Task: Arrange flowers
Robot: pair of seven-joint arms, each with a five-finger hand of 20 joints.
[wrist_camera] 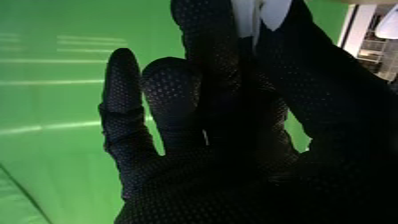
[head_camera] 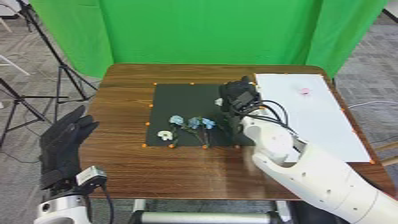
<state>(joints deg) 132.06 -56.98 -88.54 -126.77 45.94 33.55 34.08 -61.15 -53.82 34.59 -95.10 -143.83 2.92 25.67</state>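
On a brown table (head_camera: 122, 95), white sheet (head_camera: 315, 120) at right, black mat (head_camera: 182, 97) left. Beside the left edge, left hand (head_camera: 64, 145) released; mat's far right, right hand (head_camera: 237, 95) pinching something white (wrist_camera: 276, 11). On mat's near half, blue flowers (head_camera: 195, 122), smaller white flower (head_camera: 165, 135).

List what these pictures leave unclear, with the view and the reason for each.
Head view: part of the dark mat, hidden by the right hand.
Head view: what the pink thing is, too small.
Right wrist view: the rest of the white thing that hand pinches, cut off by the edge.
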